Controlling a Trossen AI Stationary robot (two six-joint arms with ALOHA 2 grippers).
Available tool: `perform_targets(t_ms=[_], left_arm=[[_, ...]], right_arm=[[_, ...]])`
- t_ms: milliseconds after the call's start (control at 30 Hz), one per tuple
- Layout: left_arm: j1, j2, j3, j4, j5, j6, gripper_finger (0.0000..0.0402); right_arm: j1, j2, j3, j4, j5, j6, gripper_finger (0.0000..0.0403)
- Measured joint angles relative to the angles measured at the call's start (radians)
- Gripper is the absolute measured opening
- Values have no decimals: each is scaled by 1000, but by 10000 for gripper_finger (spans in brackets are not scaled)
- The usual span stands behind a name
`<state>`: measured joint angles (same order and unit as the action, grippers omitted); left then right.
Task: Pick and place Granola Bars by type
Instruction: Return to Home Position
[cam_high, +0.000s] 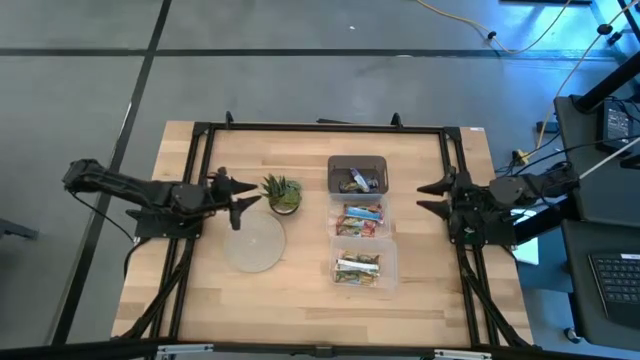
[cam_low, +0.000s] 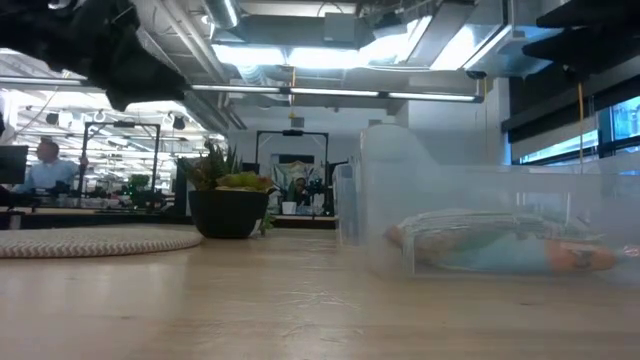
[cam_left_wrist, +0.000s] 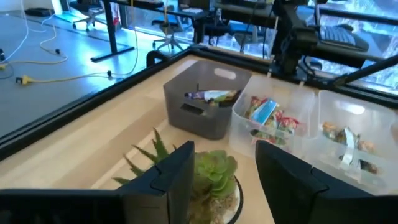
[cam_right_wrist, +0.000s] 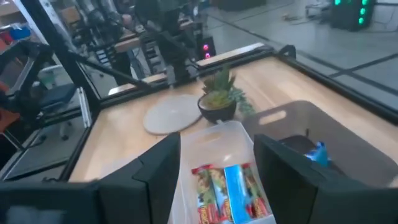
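On the bench (cam_high: 300, 290), binned granola bars (cam_high: 360, 221) lie mostly lengthwise arm-to-arm, nearer the open, empty right pincer (cam_high: 421, 197) than the open left pincer (cam_high: 244, 203).

left arm (cam_high: 120, 187): black, segmented | right arm (cam_high: 535, 186): black, jointed | left pincer fingers (cam_left_wrist: 168, 180): flat, dark

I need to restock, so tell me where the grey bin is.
In the high view the grey bin tops the column of three bins right of centre, with a clear bin directly below it and the potted plant to its left.
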<state>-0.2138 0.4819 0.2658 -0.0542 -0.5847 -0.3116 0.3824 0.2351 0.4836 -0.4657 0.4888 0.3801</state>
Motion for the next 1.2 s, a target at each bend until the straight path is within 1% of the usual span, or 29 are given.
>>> perform_targets(t_ms=[133, 267, 433, 500, 600, 700, 767, 833, 933, 1033, 1200], left_arm=[[0, -109, -23, -74, -9, -8, 163], [0, -206, -28, -169, -12, -12, 161], [0, -341, -29, -309, -64, -46, 164], [0, -396, -29, -348, -57, -53, 164], [0, -470, -29, -370, -32, -46, 162], [0, -481, -28, -374, -24, -32, 162], [0, -476, -38, -326, -25, -27, 164], [0, -471, -75, -270, -20, -27, 164], [0, -478, -127, -220, 22, -38, 163], [1, -479, -162, -219, 15, -67, 162], [9, -481, -169, -209, -31, -42, 164]], right_arm=[[0, -26, 0, -47, 7, 11, 207], [0, -29, 0, -46, -9, -1, 207], [0, -29, 0, -43, -9, 0, 207], [0, -28, -21, 16, -9, 0, 207], [0, -28, -106, 144, -21, -42, 207], [0, -33, -183, 247, -39, -65, 207], [0, -44, -221, 293, -39, -69, 207], [0, -65, -250, 319, -40, -70, 207], [0, -103, -298, 364, -46, -72, 207], [0, -152, -334, 370, -55, -71, 207], [-1, -235, -376, 367, -64, -86, 207]])
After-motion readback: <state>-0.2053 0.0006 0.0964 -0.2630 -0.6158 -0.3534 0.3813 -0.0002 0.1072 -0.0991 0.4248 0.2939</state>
